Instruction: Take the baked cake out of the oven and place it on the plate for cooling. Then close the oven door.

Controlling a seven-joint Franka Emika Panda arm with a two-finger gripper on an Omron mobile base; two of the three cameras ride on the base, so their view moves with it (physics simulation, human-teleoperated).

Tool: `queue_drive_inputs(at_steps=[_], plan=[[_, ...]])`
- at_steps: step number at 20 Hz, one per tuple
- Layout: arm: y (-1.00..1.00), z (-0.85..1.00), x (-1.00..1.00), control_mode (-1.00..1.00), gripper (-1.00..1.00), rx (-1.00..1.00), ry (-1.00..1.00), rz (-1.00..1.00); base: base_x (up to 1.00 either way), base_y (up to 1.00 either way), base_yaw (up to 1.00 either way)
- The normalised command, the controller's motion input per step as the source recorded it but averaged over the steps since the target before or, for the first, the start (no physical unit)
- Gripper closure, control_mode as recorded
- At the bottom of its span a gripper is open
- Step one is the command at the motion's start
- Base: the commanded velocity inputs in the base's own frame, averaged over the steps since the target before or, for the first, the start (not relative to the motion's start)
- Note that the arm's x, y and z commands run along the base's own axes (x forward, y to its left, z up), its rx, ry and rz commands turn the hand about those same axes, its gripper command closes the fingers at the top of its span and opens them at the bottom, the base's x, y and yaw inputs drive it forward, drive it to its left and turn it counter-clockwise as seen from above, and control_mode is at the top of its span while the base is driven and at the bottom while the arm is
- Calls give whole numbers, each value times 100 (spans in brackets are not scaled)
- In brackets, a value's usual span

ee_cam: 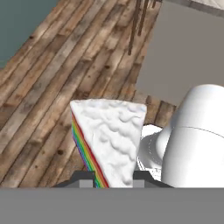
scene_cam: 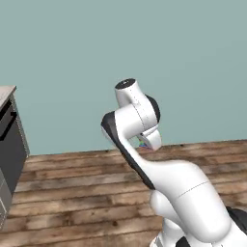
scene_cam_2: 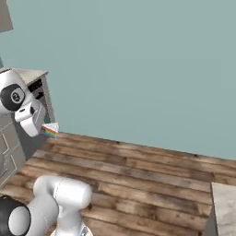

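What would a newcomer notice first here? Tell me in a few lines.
First, the cake slice, a white-frosted wedge with rainbow layers, pinched between the jaws of the gripper in the hand view, above the wooden floor. In the right base view the slice hangs beside a grey cabinet at the left. Behind it all stands a plain teal wall.

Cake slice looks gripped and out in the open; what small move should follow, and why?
Probably keep carrying it toward the plate, level. The gripper is shut on the cake slice, which hangs over the wood floor, with no plate under it.
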Motion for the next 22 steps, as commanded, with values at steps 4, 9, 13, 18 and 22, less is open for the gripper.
queue_drive_inputs(at_steps=[4,9,13,18,22], plan=[[0,0,0,100,100,0,0,0,-1,4,100],[0,0,0,100,100,0,0,0,8,0,99],[0,0,0,100,100,0,0,0,30,0,95],[0,0,0,100,100,0,0,0,45,0,90],[0,0,0,100,100,0,0,0,60,0,75]])
